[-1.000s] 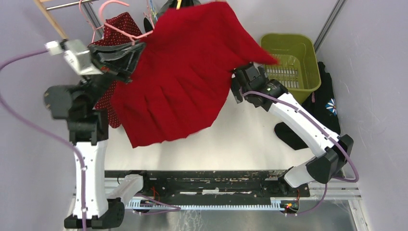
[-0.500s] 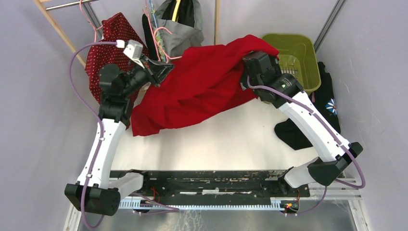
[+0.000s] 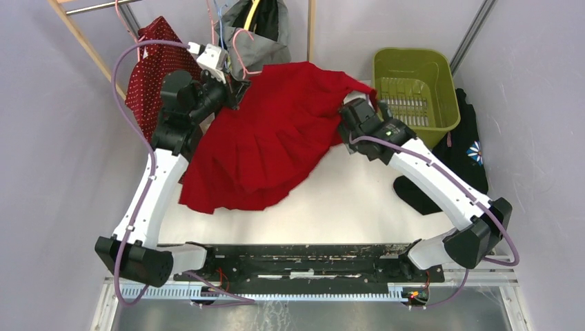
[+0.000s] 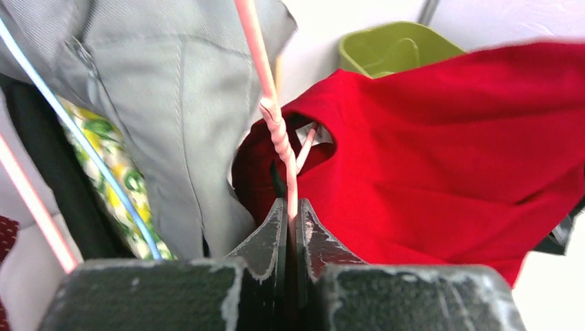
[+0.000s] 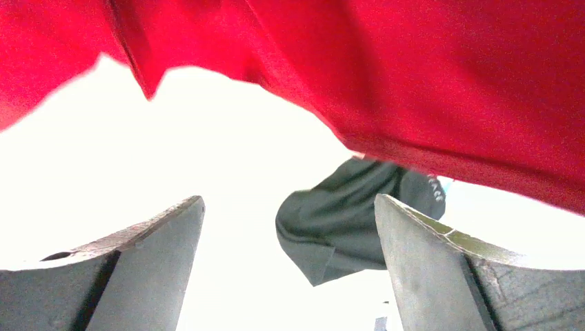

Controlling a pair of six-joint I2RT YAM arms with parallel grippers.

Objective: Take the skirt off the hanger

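Clamping one pink hanger (image 4: 279, 131), left claw (image 4: 291, 210) pinched tight; right claw (image 5: 288, 201) spread wide, empty, beneath one red skirt (image 3: 276, 131).

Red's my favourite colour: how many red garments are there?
2: a plain red skirt draped between the arms, and a white-dotted red garment hanging at the back left. Others may be hidden.

Clamps pink hanger (image 3: 241, 58) with left gripper (image 3: 231, 88) at top of red skirt (image 3: 269, 138); dangles its hem above white table (image 3: 345, 200); tucks right gripper (image 3: 348, 110) under its right edge, near green basket (image 3: 414, 89).
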